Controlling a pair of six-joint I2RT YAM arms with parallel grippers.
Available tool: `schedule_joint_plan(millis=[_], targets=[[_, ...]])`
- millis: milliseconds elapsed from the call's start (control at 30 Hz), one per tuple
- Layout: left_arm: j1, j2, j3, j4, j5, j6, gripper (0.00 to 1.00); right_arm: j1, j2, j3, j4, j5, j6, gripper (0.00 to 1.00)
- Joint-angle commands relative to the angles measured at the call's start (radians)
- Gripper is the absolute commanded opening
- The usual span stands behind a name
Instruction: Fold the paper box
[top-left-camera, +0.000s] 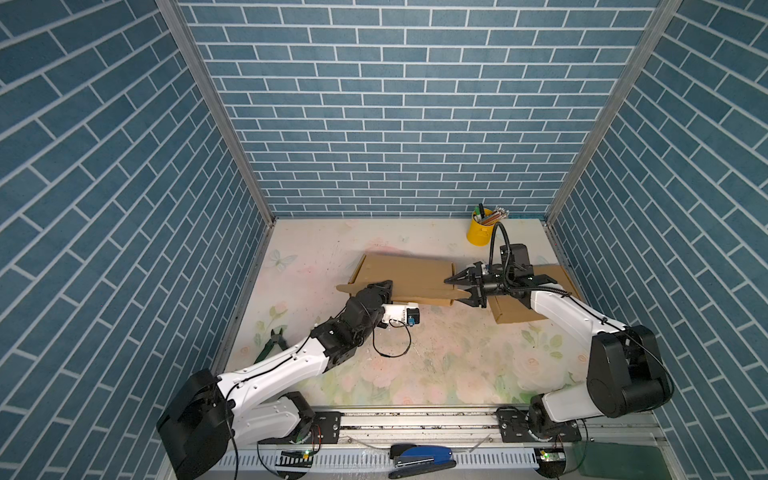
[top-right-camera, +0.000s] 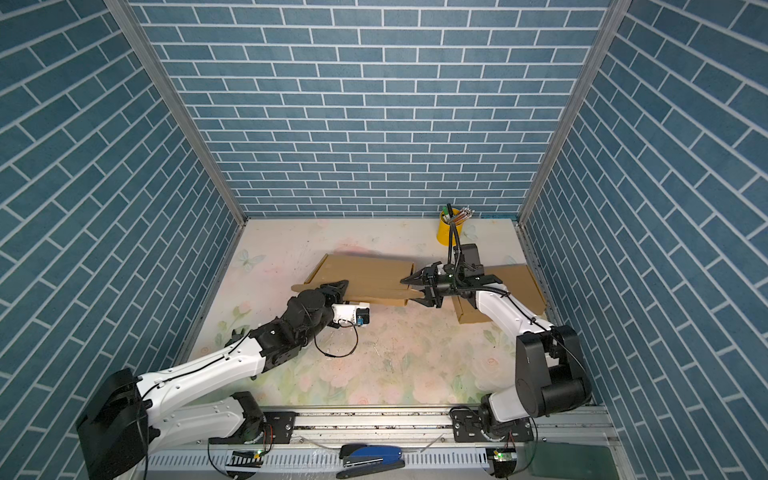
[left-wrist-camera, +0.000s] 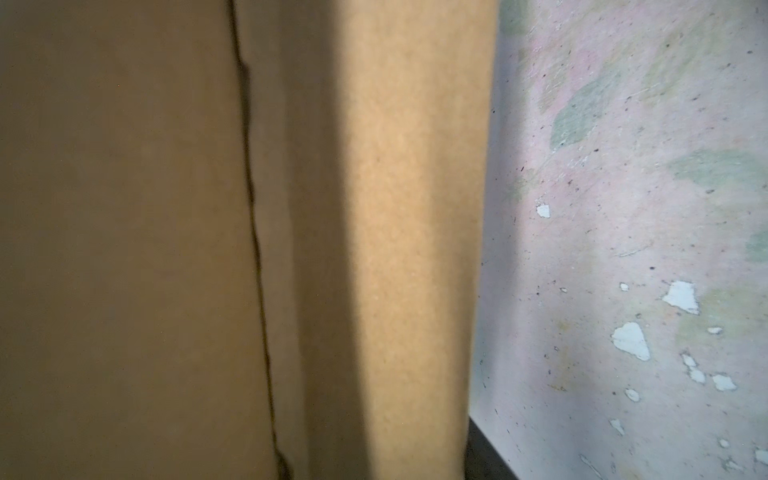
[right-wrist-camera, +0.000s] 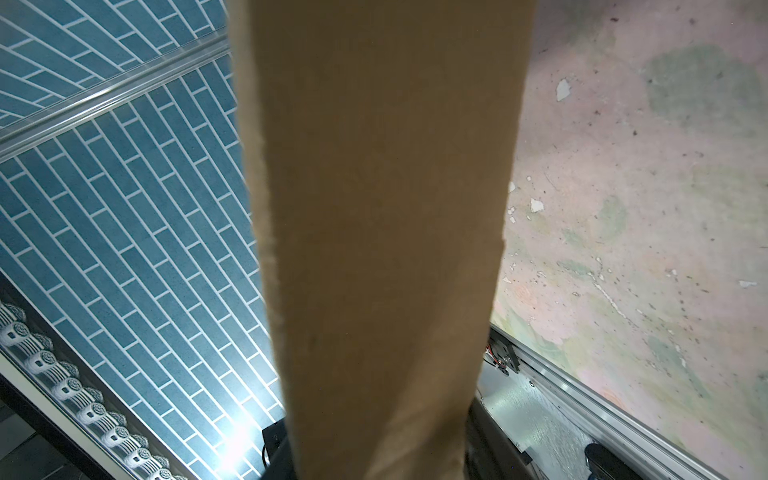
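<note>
Paper box (top-left-camera: 409, 274): was held partly folded over the bench (top-left-camera: 436, 365), just above centre in both top views, long side running left to right.
Left pincer (top-left-camera: 384, 287): sat on the box's lower-left edge. It was seen from behind, so couldn't tell if the jaws were apart or clamped.
Left wrist view: box filled the left two-thirds, bench showed on the right.
Right pincer (top-left-camera: 457, 291): was at the box's right end, jaws apart. One sat above and one below the narrow flap (right-wrist-camera: 382, 249) in the top views. Couldn't tell whether they pressed it.
Right wrist view: flap ran up mid-frame.
</note>
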Motion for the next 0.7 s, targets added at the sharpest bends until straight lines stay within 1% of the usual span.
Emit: schedule_joint_plan(millis=[0,133,300,567,667], targets=[[-0.003,0.001,-0.011,-0.026,-0.013,0.015,0.53,0.002,-0.041,-0.023,0.001,-0.087,0.031,0.52],[-0.003,0.002,0.005,-0.060,-0.025,-0.002,0.50,-0.002,-0.041,-0.019,0.025,-0.079,0.034,0.58],[-0.003,-0.004,0.044,-0.180,-0.033,-0.063,0.49,-0.031,-0.052,-0.027,0.038,-0.046,0.032,0.63],[-0.001,-0.007,0.093,-0.336,-0.024,-0.157,0.49,-0.064,-0.070,-0.067,0.066,-0.034,0.028,0.64],[-0.001,-0.002,0.133,-0.406,-0.018,-0.189,0.49,-0.093,-0.079,-0.065,0.046,-0.031,-0.011,0.64]])
